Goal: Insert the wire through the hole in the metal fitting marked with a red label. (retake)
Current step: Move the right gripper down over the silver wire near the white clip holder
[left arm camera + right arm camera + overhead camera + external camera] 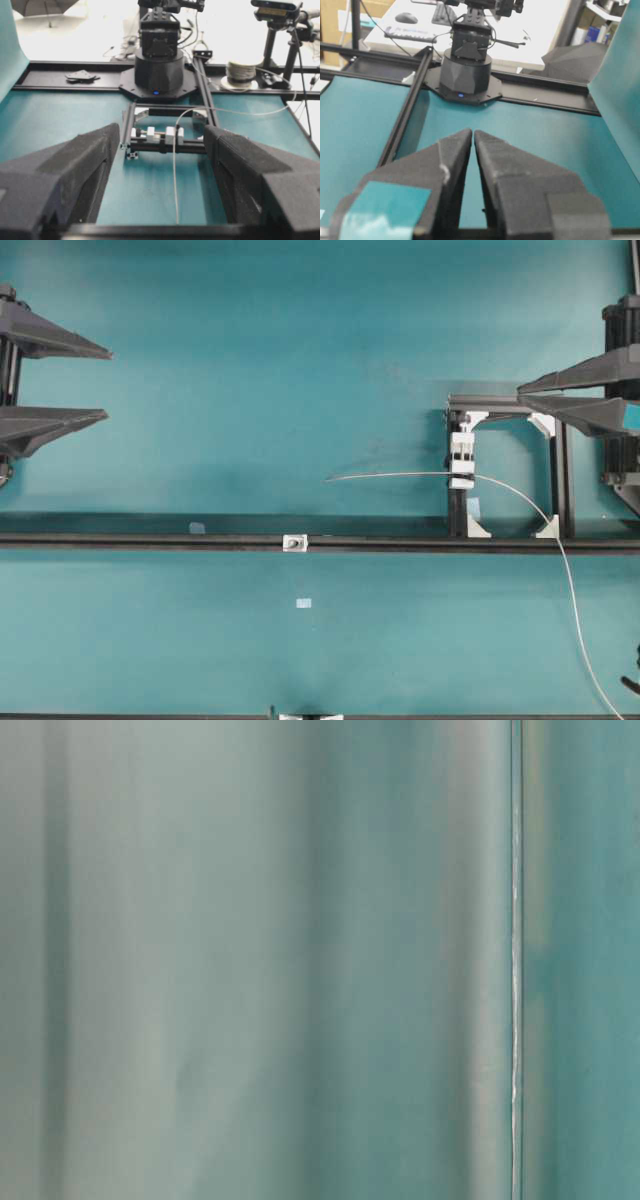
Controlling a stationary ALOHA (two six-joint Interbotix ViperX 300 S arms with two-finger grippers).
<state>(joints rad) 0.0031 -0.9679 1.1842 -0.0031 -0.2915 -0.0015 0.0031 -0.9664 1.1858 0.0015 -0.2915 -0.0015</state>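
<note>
The wire [400,474] lies on the teal table, its free end pointing left at mid-table. It passes through the white clamp block [462,460] and curves down to the lower right edge. The metal fitting [294,542], small and silvery with a dark hole, sits on the black rail [150,540], below and left of the wire's tip. My left gripper [108,385] is open and empty at the far left. In the left wrist view [161,129] the wire [174,175] runs between its fingers, far ahead. My right gripper [522,393] is shut and empty above the frame; it shows in the right wrist view [472,133].
A black rectangular frame [556,470] with white corner brackets holds the clamp block at the right. A pale-blue tape scrap [304,603] lies below the rail. Each wrist view shows the other arm's base [159,65] at the far end. The table-level view is a blurred teal.
</note>
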